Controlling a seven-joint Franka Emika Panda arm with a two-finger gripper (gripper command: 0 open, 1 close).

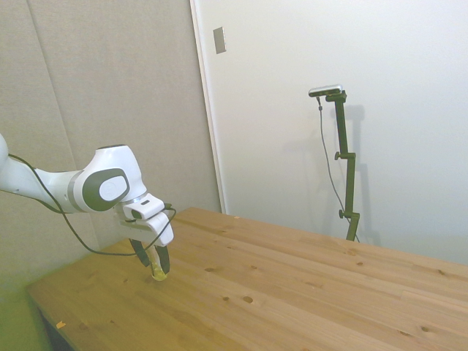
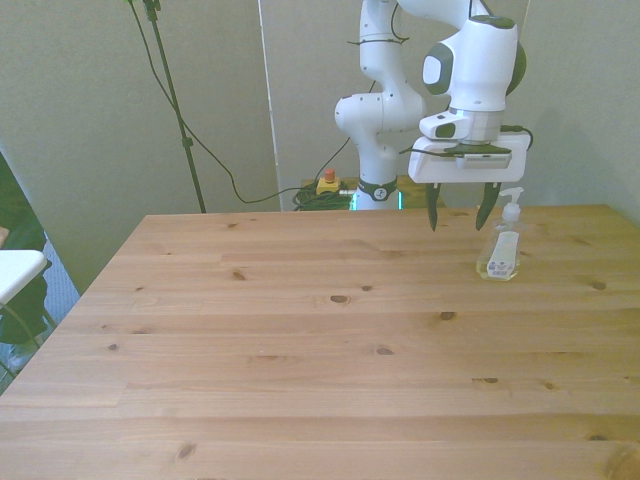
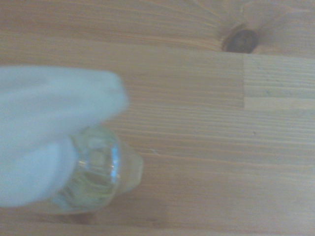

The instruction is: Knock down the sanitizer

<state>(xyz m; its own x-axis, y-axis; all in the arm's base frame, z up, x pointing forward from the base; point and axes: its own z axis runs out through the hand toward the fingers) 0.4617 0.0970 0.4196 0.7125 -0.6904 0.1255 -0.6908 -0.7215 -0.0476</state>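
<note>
I see the small clear plastic sanitizer bottle [image 2: 500, 250] with its white pump standing upright near the wooden table's [image 2: 300, 350] far edge, toward the front view's right. My white arm's two-finger gripper [image 2: 458, 218] hangs just beside it with jaws spread wide, holding nothing.

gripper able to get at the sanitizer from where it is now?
Probably yes. The gripper hangs open right beside the upright sanitizer, toward the front view's left of it, and nothing else stands on the table between them.

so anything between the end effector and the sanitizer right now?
Nothing. In the front view the open end effector hangs just beside the upright sanitizer, with only a narrow gap above bare table between them.
</note>
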